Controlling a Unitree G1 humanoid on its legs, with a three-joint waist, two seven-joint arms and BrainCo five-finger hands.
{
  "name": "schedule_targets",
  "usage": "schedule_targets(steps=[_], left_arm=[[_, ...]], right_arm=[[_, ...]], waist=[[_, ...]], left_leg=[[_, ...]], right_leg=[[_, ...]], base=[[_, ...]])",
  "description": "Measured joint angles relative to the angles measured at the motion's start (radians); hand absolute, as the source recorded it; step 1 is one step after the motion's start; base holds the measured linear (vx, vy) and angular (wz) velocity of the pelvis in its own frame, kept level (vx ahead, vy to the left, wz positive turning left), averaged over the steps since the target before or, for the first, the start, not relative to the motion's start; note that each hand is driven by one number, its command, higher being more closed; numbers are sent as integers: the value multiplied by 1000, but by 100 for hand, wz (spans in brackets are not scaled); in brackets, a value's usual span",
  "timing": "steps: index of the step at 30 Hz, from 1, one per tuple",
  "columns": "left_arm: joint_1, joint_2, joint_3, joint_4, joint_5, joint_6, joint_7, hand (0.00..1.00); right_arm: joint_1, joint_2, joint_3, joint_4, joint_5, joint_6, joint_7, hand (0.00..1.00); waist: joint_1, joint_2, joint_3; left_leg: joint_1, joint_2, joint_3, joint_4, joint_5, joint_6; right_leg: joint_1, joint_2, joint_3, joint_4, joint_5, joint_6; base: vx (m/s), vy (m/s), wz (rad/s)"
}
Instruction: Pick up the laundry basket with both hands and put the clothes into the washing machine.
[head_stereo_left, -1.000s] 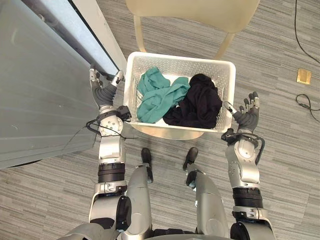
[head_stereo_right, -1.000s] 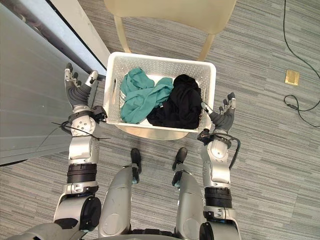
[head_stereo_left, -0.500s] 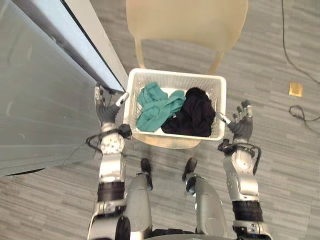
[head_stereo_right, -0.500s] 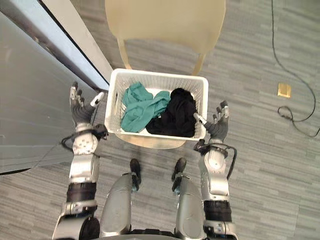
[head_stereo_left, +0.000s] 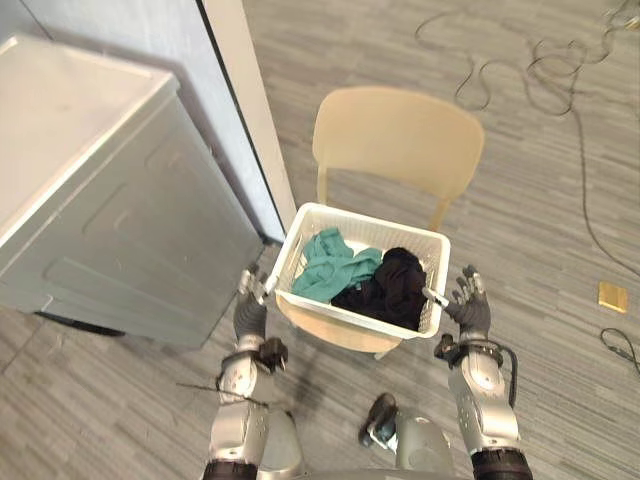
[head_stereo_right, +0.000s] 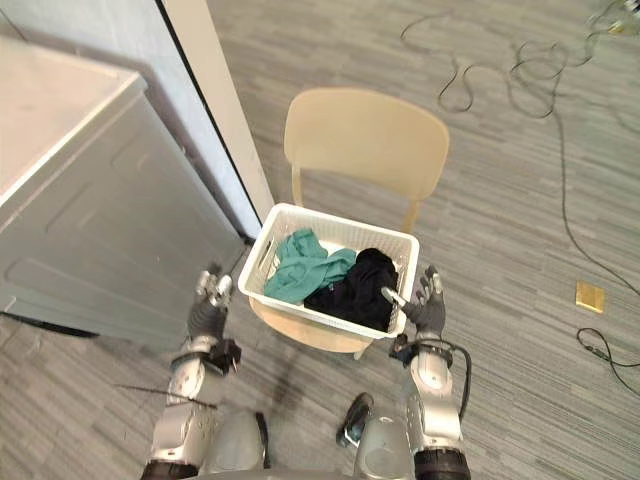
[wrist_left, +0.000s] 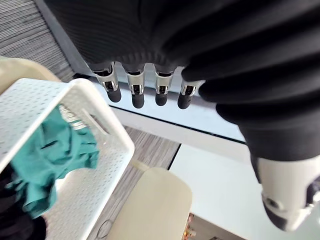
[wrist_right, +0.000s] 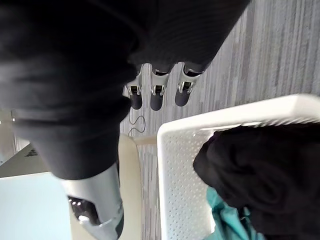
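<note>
The laundry basket (head_stereo_left: 375, 221), clothes (head_stereo_left: 325, 270) inside, sits on a beige chair (head_stereo_left: 400, 140) on grey floor (head_stereo_left: 540, 200); washing machine (head_stereo_left: 110, 220) to my left. My left hand (head_stereo_left: 249, 315) and right hand (head_stereo_left: 470, 312) flank it, fingers (wrist_left: 136, 96) released.

The left hand (head_stereo_left: 250, 315), fingers straight, stands in the narrow gap between the left wall of the laundry basket (head_stereo_left: 350, 318) and the side of the washing machine (head_stereo_left: 110, 220), which blocks any wider swing to that side. A white pillar (head_stereo_left: 250, 120) stands near the basket's far left corner. The chair (head_stereo_left: 400, 140) carries the basket, and its back rises just behind the far rim, closing that side. The right hand (head_stereo_left: 470, 312), fingers spread, is just beside the right wall, with bare floor (head_stereo_left: 540, 220) beyond it; cables (head_stereo_left: 590, 230) lie well apart
</note>
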Motion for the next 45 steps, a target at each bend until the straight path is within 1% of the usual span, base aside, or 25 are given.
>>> schedule_targets(steps=[2,3,7,9,10,11,12,13,14,15,18,19,20,21,22,24,28,31,35,36,37,40,42,43,45], left_arm=[[15,0,-22,18,-35,0,-4,0],[7,7,-25,20,-38,0,-3,0],[-26,39,-32,87,-29,-1,-1,0],[-26,62,-41,111,-16,0,-1,0],[-20,74,-38,111,16,-1,-1,0],[-20,73,-27,119,30,-1,-2,0],[-15,66,-10,126,49,1,-1,0],[-14,68,-6,127,52,1,-2,0],[-12,71,8,127,52,1,-3,0],[-2,68,24,127,52,0,-2,0],[18,59,25,126,52,2,-1,0],[21,52,26,125,51,3,0,0],[21,33,26,121,51,6,1,0],[31,14,25,121,51,9,2,0],[46,-11,16,118,50,12,2,0],[74,-15,15,118,47,12,15,0],[84,-4,-6,118,10,12,24,0],[71,-2,-50,120,10,16,22,0],[60,0,-62,145,10,26,22,0],[58,0,-67,159,11,27,23,0],[55,0,-74,181,11,31,22,0],[40,44,-89,208,14,35,23,0],[42,54,-88,210,18,39,22,0],[45,60,-85,210,23,41,20,0],[49,74,-58,211,55,43,19,0]], right_arm=[[51,-7,-17,69,-1,3,6,0],[66,8,-20,106,-1,10,13,0],[102,52,-19,142,-19,28,25,0],[105,59,-19,158,-45,29,25,0],[106,60,-19,167,-47,29,25,0],[99,54,-17,177,-51,31,25,0],[92,38,0,195,-58,34,26,0],[95,35,1,206,-67,35,29,0],[113,40,3,223,-72,42,43,0],[137,47,21,220,-75,46,46,0],[179,57,77,212,-71,46,68,0],[178,57,88,205,-69,45,69,0],[170,53,109,199,-66,41,72,0],[162,46,123,200,-62,40,74,0],[117,10,167,213,-48,36,76,0],[98,-5,208,223,-36,35,83,0],[68,-27,218,232,-40,34,82,0],[36,-42,215,258,-40,35,79,0],[-2,-40,197,291,-39,34,77,0],[-6,-39,183,292,-38,34,68,0],[-9,-39,161,293,-36,30,62,0],[-25,-10,117,303,-38,28,59,0],[-24,1,84,303,-42,30,43,0],[-29,-2,78,304,-52,31,40,0],[-46,-2,88,303,-82,31,40,0]], waist=[[-1,21,-37],[-3,15,-42],[-19,11,-40],[-19,-19,-35],[-19,-42,-35],[-17,-38,-27],[-14,-29,-21],[-17,-31,-20],[-16,-44,-19],[-3,-51,-22],[10,-104,-55],[15,-110,-59],[30,-121,-70],[40,-102,-82],[61,-56,-73],[61,-50,-68],[57,-45,-66],[53,-48,-66],[49,-46,-68],[50,-32,-74],[48,0,-92],[55,-56,-88],[44,-60,-87],[32,-48,-81],[30,-34,-72]], left_leg=[[84,-24,-47,-120,-28,-85],[103,-48,-43,-196,-63,-96],[137,-109,24,-330,-139,-43],[128,-169,69,-313,-161,-1],[103,-183,104,-271,-178,38],[94,-178,140,-256,-186,63],[86,-157,175,-258,-174,76],[82,-152,176,-261,-164,81],[78,-146,174,-262,-147,84],[71,-139,169,-259,-132,80],[-2,-156,90,-252,-71,72],[-23,-163,75,-245,-58,74],[-70,-179,44,-244,-31,69],[-110,-184,30,-261,-6,65],[-150,-176,-19,-320,59,68],[-146,-192,-74,-413,142,43],[-182,-171,-27,-493,157,31],[-249,-166,41,-360,145,57],[-190,-98,122,-291,117,88],[-160,-80,156,-320,124,88],[-122,-72,173,-384,110,32],[-121,-194,138,-383,75,90],[-105,-258,94,-352,25,135],[-75,-281,59,-346,5,156],[-21,-286,31,-367,-1,167]], right_leg=[[-40,5,13,-8,42,14],[-72,0,26,-17,80,15],[-105,-22,65,-113,220,27],[-103,-33,119,-213,332,37],[-98,-35,144,-287,370,66],[-99,-33,147,-300,332,89],[-148,-41,159,-140,252,64],[-162,-44,167,-36,227,53],[-155,-44,212,163,158,63],[-128,-21,278,298,46,100],[-2,64,472,366,-130,217],[12,78,505,325,-161,211],[24,104,554,237,-202,161],[32,123,572,151,-221,138],[21,150,559,97,-217,102],[11,144,484,105,-210,89],[4,100,342,74,-169,44],[12,42,221,35,-127,43],[90,-23,60,-62,-66,107],[111,-27,32,-88,-50,131],[139,-33,-2,-118,-28,167],[173,-136,-35,-114,11,222],[165,-230,-19,38,33,169],[120,-260,52,195,49,49],[34,-204,175,404,-19,45]], base=[[-172,236,-11],[-226,253,-10],[-320,284,-21],[-468,284,-52],[-499,183,-62],[-500,168,-79],[-459,156,-55],[-376,101,-37],[-383,43,-9],[-271,-45,-3],[-219,-178,59],[-221,-233,85],[-253,-183,60],[-400,-233,79],[-423,-204,85],[-309,-161,96],[-229,-68,104],[-51,61,125],[3,218,124],[64,329,116],[78,318,85],[136,448,80],[144,408,91],[189,389,79],[224,360,58]])
